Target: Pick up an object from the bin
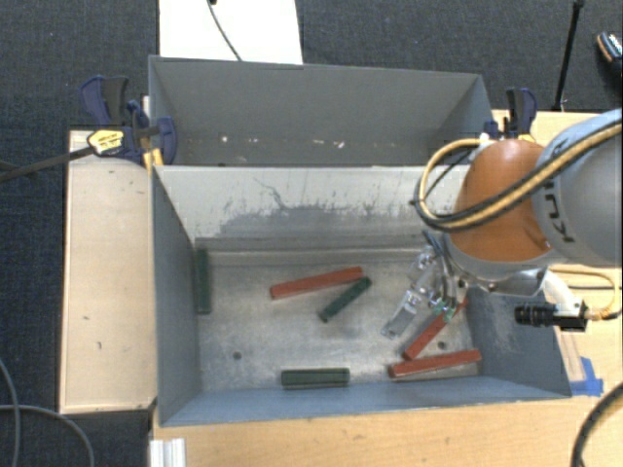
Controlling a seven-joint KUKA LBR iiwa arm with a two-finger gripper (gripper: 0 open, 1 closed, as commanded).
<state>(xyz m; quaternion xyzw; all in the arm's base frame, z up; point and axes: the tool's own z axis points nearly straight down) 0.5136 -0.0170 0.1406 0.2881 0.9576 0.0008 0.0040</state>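
Grey sheet-metal bin [185, 261]: sloped scuffed walls, flat speckled floor. Inside, six slim rectangular bars, matte, hard-edged. Long red-brown bar [316, 282] mid-floor, w/ short dark green bar [345, 300] just beside its right end, angled. Dark green wall-side bar [201, 280] lengthwise along left wall. Dark green front bar [314, 378] flat near front wall. At right: flat red-brown bar [435, 364] by front wall, w/ slanted red-brown bar [426, 339] meeting it from above. Shiny metal end effector [414, 307] low over upper end of slanted bar, contact unclear; apart or together, can't tell. Smooth rounded orange wrist cover [496, 236] above.
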